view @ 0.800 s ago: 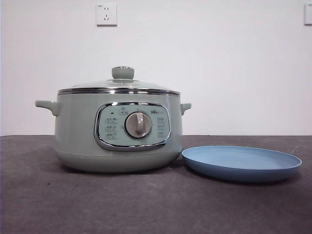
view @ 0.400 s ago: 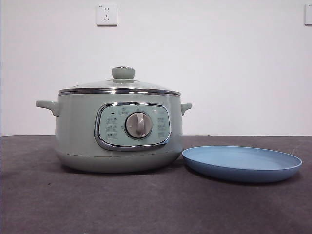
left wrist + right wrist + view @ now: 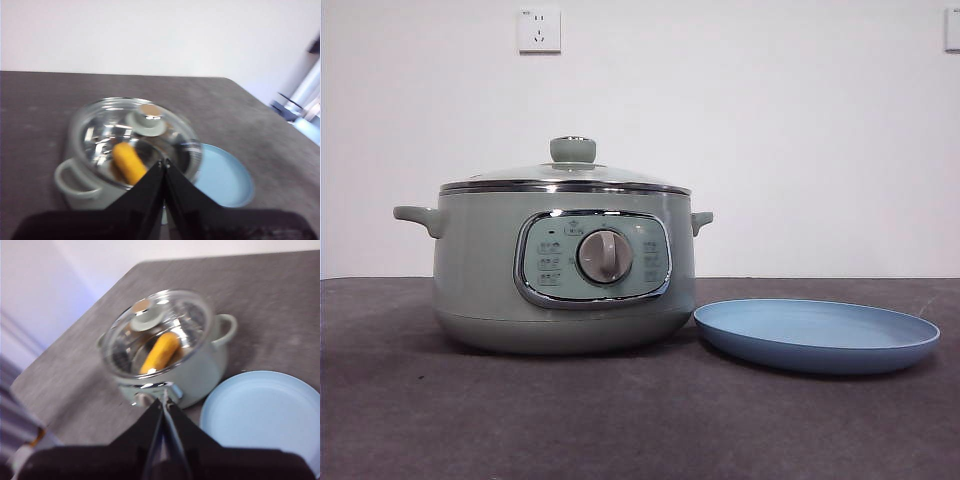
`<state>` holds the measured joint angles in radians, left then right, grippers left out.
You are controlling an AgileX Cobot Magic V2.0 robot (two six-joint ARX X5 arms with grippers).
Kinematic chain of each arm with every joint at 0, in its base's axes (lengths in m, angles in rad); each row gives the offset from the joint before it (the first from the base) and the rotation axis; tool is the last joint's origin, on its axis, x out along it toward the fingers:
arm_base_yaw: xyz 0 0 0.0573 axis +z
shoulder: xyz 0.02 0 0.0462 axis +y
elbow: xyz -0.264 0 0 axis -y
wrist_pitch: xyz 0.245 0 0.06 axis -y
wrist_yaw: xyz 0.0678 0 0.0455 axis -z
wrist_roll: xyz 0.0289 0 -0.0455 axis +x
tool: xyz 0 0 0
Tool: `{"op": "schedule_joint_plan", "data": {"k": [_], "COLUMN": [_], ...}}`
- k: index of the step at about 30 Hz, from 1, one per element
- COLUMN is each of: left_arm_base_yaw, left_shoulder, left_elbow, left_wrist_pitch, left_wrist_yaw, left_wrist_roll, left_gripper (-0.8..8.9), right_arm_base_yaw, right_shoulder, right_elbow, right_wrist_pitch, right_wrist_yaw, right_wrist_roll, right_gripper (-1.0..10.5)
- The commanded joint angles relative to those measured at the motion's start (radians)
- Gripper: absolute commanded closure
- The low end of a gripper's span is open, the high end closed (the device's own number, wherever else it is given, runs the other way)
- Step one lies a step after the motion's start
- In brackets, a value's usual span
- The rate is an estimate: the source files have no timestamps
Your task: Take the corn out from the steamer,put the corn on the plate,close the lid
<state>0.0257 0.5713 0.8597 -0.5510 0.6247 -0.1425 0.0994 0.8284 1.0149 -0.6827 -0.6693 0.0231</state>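
The sage-green steamer (image 3: pixel 560 275) stands on the dark table with its glass lid (image 3: pixel 565 175) on, knob on top. The light-blue plate (image 3: pixel 816 335) lies bare just right of it. Through the lid, the yellow corn (image 3: pixel 128 162) shows inside the pot; the right wrist view also shows the corn (image 3: pixel 160 353) there. My left gripper (image 3: pixel 164 162) hangs shut above and short of the steamer (image 3: pixel 125 150), holding nothing. My right gripper (image 3: pixel 164 399) is shut too, high above the steamer (image 3: pixel 167 355) and the plate (image 3: pixel 260 412). Neither arm shows in the front view.
A white wall with a power socket (image 3: pixel 539 30) rises behind the table. The table's right edge (image 3: pixel 260 107) shows in the left wrist view and its left edge (image 3: pixel 75 330) in the right wrist view.
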Motion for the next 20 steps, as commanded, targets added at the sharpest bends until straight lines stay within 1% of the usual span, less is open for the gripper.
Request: {"op": "schedule_joint_plan", "data": {"k": [1,3,5,9,13,14,15,16,17,18,19,20], "left_arm_base_yaw": [0.002,0.001,0.0,0.0,0.0,0.0,0.0,0.0,0.0,0.0,0.0,0.0], "left_shoulder": [0.038,0.067,0.087,0.098,0.098,0.098,0.098,0.098,0.098,0.098,0.098,0.098], "left_elbow": [0.059,0.099,0.129,0.144,0.144,0.144,0.144,0.144,0.144,0.144,0.144,0.144], "left_wrist_pitch": [-0.048,-0.094,-0.141,-0.177,-0.179,-0.179,-0.179,-0.179,-0.179,-0.178,-0.179,-0.179], "left_wrist_yaw": [0.044,0.067,0.069,0.068,0.068,0.068,0.068,0.068,0.068,0.068,0.068,0.068], "left_wrist_roll": [0.051,0.071,0.095,0.098,0.093,0.091,0.091,0.091,0.091,0.091,0.091,0.092], "left_gripper": [8.21,8.21,8.21,8.21,8.06,7.7,7.02,6.05,4.54,3.44,2.65,2.51], "right_arm_base_yaw": [0.015,0.031,0.052,0.086,0.093,0.093,0.093,0.093,0.093,0.093,0.093,0.093], "right_shoulder": [0.06,0.097,0.119,0.125,0.125,0.125,0.125,0.125,0.125,0.125,0.125,0.125], "right_elbow": [0.09,0.14,0.166,0.169,0.169,0.169,0.169,0.169,0.169,0.169,0.169,0.169], "right_wrist_pitch": [-0.093,-0.164,-0.212,-0.233,-0.232,-0.232,-0.232,-0.232,-0.232,-0.232,-0.232,-0.232], "right_wrist_yaw": [-0.031,-0.039,-0.037,-0.034,-0.035,-0.035,-0.035,-0.035,-0.034,-0.031,-0.027,-0.023], "right_wrist_roll": [-0.109,-0.142,-0.169,-0.171,-0.17,-0.17,-0.17,-0.17,-0.169,-0.167,-0.159,-0.155], "right_gripper": [9.6,9.6,9.6,9.6,9.4,9.2,8.8,8.0,6.6,5.4,4.1,3.0]}}
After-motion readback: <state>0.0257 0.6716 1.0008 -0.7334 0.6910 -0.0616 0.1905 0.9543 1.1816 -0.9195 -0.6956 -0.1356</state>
